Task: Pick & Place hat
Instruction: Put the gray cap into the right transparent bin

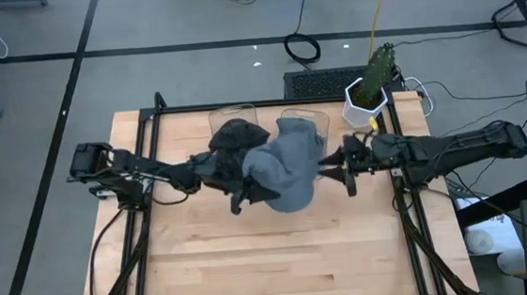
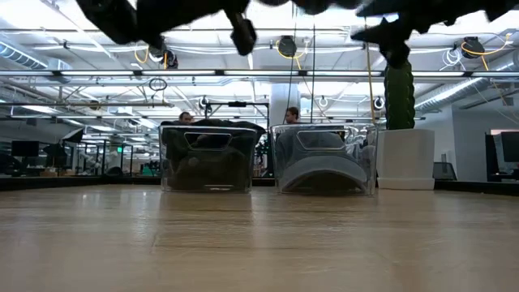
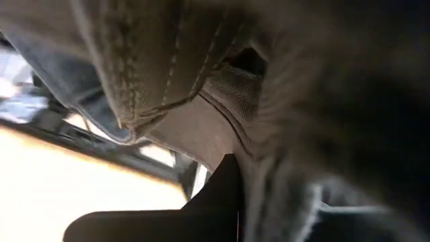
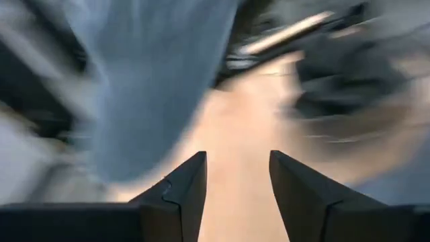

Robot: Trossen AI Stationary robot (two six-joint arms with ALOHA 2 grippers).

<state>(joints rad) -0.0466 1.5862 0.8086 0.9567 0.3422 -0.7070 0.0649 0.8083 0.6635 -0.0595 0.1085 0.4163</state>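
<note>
Hat (image 1: 289,169), the grey-blue one, hung above the table (image 1: 254,261) near its far edge, by the two clear bins (image 1: 304,121). Left gripper (image 1: 238,182) was pinching it, probably for carrying; right gripper (image 4: 236,176) sat spread beside it, empty.

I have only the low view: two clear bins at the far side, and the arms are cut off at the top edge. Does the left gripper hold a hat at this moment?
Observer: Yes. Seen from above, the left gripper is shut on a grey hat, which partly covers the right bin.
Operator: And the right gripper?
Observer: The right gripper is open and empty, at the hat's right edge.
Operator: Does it touch the hat?
Observer: From above it looks very near, but I cannot tell whether they touch.
</note>
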